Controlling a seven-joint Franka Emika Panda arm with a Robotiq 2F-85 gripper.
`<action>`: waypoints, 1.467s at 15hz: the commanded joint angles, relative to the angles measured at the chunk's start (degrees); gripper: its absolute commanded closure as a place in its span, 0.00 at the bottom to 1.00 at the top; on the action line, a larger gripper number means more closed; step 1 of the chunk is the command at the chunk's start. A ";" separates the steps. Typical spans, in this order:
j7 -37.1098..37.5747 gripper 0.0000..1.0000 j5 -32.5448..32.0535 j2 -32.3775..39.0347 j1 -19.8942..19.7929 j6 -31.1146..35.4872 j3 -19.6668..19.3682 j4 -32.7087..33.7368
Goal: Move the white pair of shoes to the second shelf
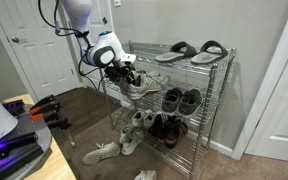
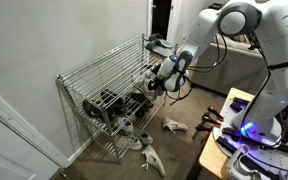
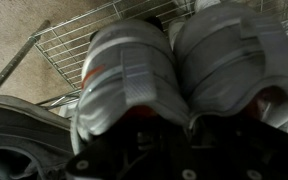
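Observation:
The white pair of shoes [image 3: 124,75] fills the wrist view, two sneakers side by side with heels towards the camera over a wire grid [image 3: 69,40]. My gripper [image 3: 179,125] is shut on the pair, pinching the inner heel walls together. In an exterior view the gripper [image 1: 124,72] holds the white pair of shoes [image 1: 136,88] at the open end of the second shelf [image 1: 199,112] of the chrome rack. Whether the soles rest on the wires I cannot tell. From the opposite side, the gripper [image 2: 162,80] sits at the rack's end [image 2: 104,80].
Grey-and-black slide sandals [image 1: 174,52] lie on the top tier. Dark shoes [image 1: 180,99] occupy the far part of the second shelf, and more shoes [image 1: 164,125] sit on the lowest tier. Loose off-white sneakers [image 1: 101,153] lie on the floor beside the rack. A door [image 1: 44,50] stands behind.

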 commanded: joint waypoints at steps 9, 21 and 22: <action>-1.95 0.95 3.74 0.92 2.23 1.20 -1.22 4.79; -1.73 0.44 5.37 4.08 2.54 0.18 -1.99 9.02; -1.77 0.38 5.33 4.02 2.46 0.16 -2.06 9.26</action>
